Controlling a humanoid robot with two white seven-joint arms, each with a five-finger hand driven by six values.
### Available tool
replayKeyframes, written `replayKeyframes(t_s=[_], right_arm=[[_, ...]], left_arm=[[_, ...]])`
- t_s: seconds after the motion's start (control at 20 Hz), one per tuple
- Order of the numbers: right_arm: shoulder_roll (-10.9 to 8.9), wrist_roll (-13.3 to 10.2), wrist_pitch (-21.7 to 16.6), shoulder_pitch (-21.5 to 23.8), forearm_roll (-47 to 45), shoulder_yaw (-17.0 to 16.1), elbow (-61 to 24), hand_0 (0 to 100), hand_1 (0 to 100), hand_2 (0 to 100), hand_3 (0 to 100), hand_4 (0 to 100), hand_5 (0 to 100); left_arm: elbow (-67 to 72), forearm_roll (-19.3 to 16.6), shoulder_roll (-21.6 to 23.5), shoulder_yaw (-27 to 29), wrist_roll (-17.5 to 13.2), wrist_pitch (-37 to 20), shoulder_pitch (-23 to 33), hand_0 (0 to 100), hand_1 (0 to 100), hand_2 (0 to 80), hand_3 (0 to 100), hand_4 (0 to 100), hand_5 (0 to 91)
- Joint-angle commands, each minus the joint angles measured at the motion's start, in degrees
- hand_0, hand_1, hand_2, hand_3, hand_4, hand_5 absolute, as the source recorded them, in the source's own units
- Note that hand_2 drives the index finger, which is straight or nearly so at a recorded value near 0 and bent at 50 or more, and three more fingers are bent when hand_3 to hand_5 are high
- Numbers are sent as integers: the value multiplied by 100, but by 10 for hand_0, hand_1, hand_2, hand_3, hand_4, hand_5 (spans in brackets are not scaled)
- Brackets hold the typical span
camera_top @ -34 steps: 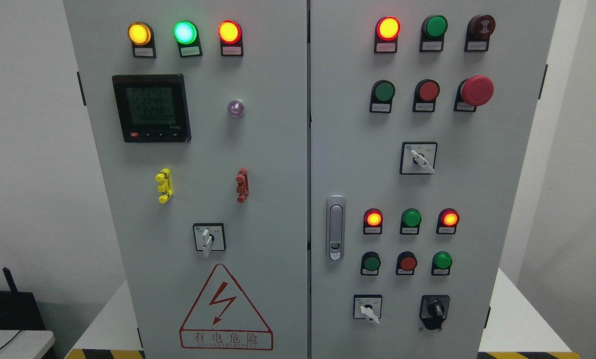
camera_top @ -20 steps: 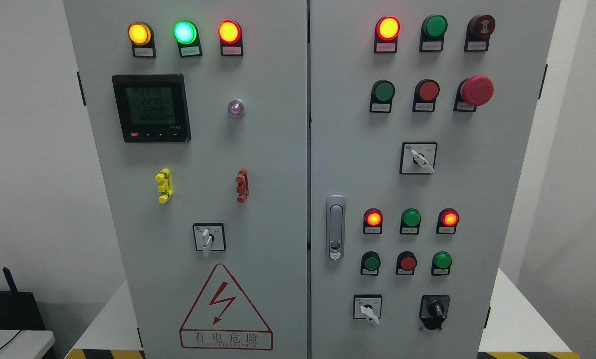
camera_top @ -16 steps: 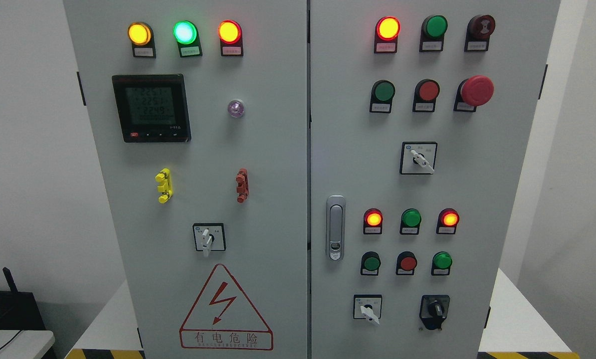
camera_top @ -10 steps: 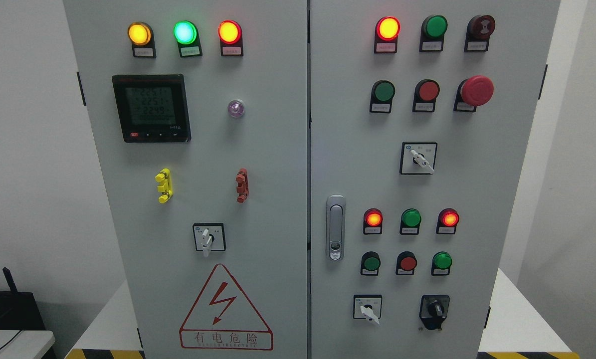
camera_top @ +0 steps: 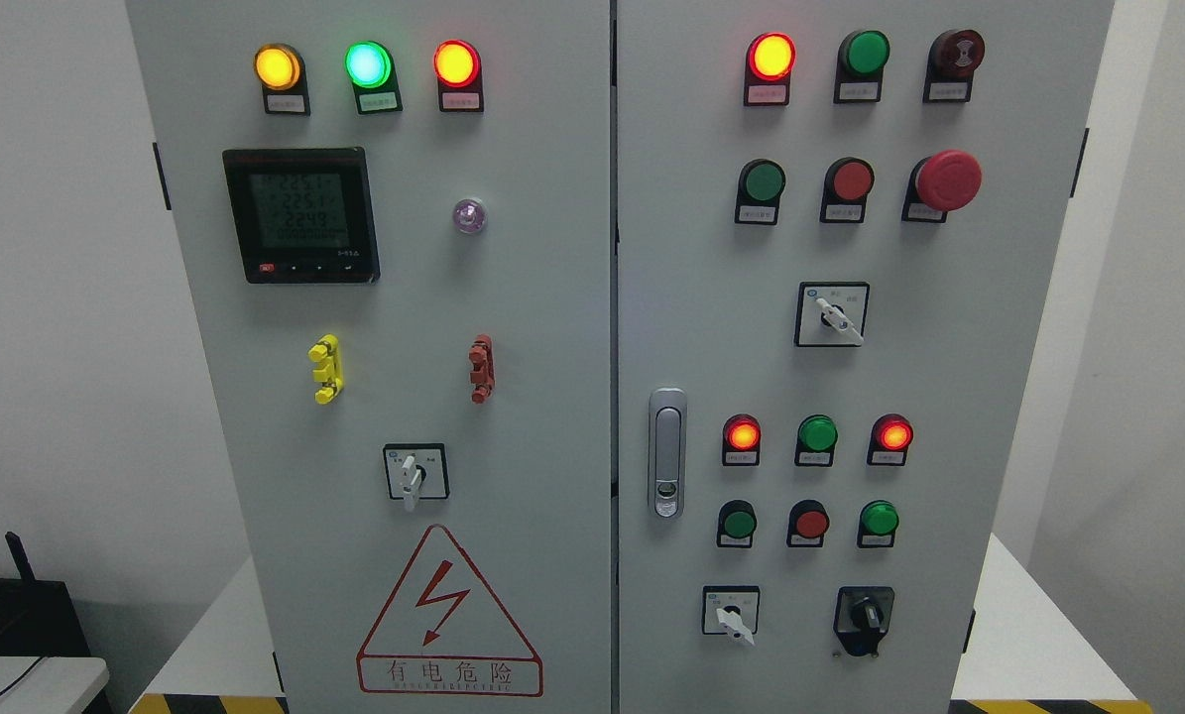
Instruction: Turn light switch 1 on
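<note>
A big grey electrical cabinet (camera_top: 552,327) is filling the head view. Its silver door handle (camera_top: 666,453) is sitting near the middle.

No robot hand is showing, so I cannot tell if the fingers are open or closed.

The little labels are too small to read, so I cannot tell which knob is light switch 1. Four turning switches are showing.
- The upper white switch (camera_top: 829,315) is sitting up and to the right of the handle. Its knob is pointing down to the right.
- The lower white switch (camera_top: 731,613) is sitting below and to the right of the handle. It is pointing the same way.
- The black switch (camera_top: 864,617) is sitting farther right of the handle, at that same low level.
- The left white switch (camera_top: 414,474) is sitting to the left of the handle, pointing straight down.

Just right of the handle, the near red lamp (camera_top: 742,434) and the far red lamp (camera_top: 894,434) are glowing. A green lamp (camera_top: 817,433) is sitting between them.

High up and to the right of the handle, a big red stop button (camera_top: 947,180) is sticking out. Up and to the left of the handle, a black meter (camera_top: 300,214) is showing numbers.
</note>
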Motion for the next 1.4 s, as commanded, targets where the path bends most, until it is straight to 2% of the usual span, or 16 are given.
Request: replayKeyframes(t_s=[0.0, 0.05, 0.2, 0.3, 0.45, 0.6, 0.75, 0.9, 1.0, 1.2, 1.35], right_arm=[[-2, 0, 0, 0, -141, 97, 0, 120, 389, 0, 0, 0, 0], [-2, 0, 0, 0, -141, 97, 0, 120, 389, 0, 0, 0, 0], [7, 0, 0, 0, -141, 97, 0, 120, 389, 0, 0, 0, 0], [7, 0, 0, 0, -141, 97, 0, 120, 389, 0, 0, 0, 0], [-2, 0, 0, 0, -141, 97, 0, 120, 389, 0, 0, 0, 0], [-2, 0, 0, 0, -141, 97, 0, 120, 389, 0, 0, 0, 0], [-2, 0, 0, 0, -141, 97, 0, 120, 389, 0, 0, 0, 0], [-2, 0, 0, 0, -141, 97, 0, 120, 389, 0, 0, 0, 0], [-2, 0, 0, 0, -141, 97, 0, 120, 389, 0, 0, 0, 0], [-2, 0, 0, 0, -141, 97, 0, 120, 389, 0, 0, 0, 0], [-2, 0, 0, 0, -141, 97, 0, 120, 389, 0, 0, 0, 0]], left_arm=[[-1426, -107, 237, 1207, -10, -116, 345, 310, 88, 0, 64, 79, 0], [-1707, -116, 228, 1330, -18, -134, 424, 312, 103, 0, 82, 99, 0], [-2155, -99, 246, 1787, -36, -389, 512, 332, 142, 8, 220, 281, 0], [-2428, -99, 272, 1937, -62, -679, 530, 348, 157, 150, 310, 364, 0], [-2955, -81, 465, 2104, -97, -705, 539, 360, 157, 168, 315, 366, 0], [-3623, -81, 465, 2376, -229, -705, 583, 365, 157, 168, 314, 364, 0], [-4476, -81, 430, 2737, -238, -732, 600, 368, 156, 167, 321, 364, 0], [-5442, -72, 439, 3044, -256, -740, 618, 373, 155, 192, 367, 400, 0], [-6093, -72, 465, 3123, -282, -732, 609, 377, 156, 234, 410, 440, 37], [-7200, -46, 501, 3308, -836, -723, 539, 386, 156, 255, 442, 472, 88], [-7886, 165, 509, 3317, -1099, -723, 468, 406, 138, 272, 474, 531, 172]])
